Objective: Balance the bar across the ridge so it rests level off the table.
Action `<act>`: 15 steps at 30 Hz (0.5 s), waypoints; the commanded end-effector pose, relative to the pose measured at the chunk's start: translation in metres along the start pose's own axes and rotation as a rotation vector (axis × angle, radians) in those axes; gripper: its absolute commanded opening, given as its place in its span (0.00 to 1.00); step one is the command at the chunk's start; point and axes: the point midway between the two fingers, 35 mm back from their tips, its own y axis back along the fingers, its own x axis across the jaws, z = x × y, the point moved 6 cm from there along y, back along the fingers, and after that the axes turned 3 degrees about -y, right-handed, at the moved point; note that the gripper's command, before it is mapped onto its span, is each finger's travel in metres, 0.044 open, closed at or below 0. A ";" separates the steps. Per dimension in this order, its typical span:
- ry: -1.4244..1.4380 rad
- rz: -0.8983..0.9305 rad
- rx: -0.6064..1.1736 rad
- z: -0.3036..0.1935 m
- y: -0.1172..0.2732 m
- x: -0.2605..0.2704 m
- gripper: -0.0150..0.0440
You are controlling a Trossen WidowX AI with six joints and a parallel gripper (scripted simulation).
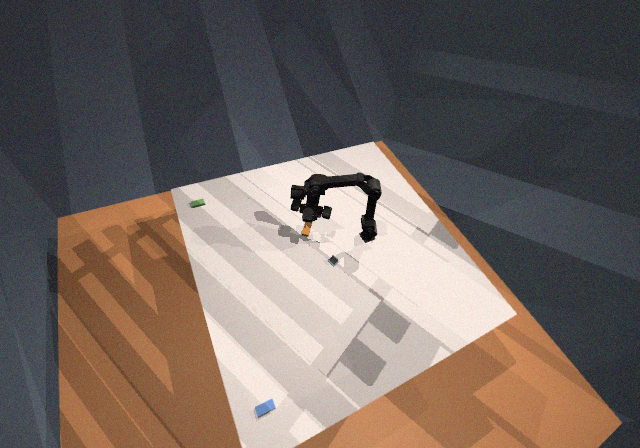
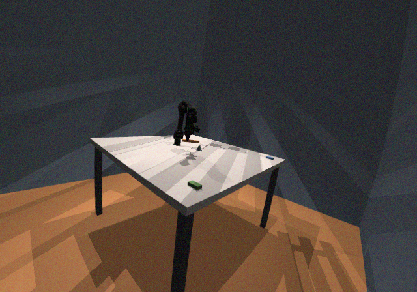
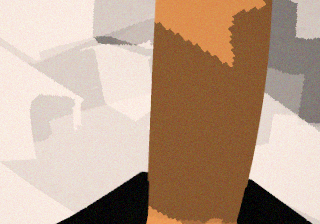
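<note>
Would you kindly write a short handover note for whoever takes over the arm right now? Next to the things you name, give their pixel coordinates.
Gripper (image 1: 308, 222) (image 2: 187, 139): shut on the orange bar (image 1: 306, 230) (image 2: 193, 141) (image 3: 205, 119).
Ridge: the small dark piece (image 1: 333, 260) (image 2: 199, 148) on the white table (image 1: 439, 288) (image 2: 148, 162), with the bar off to one side of it.
Done: bar grasped.
Left: bring the bar over the ridge, set it level across, then let go.
Green block (image 1: 197, 203) (image 2: 194, 184) and blue block (image 1: 265, 407) (image 2: 270, 158): both far from the ridge.
</note>
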 end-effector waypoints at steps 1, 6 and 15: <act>-0.043 -0.001 0.001 0.011 0.001 0.011 0.25; -0.095 0.001 -0.001 0.025 0.002 0.025 0.25; -0.191 0.004 -0.003 0.049 0.002 0.051 0.25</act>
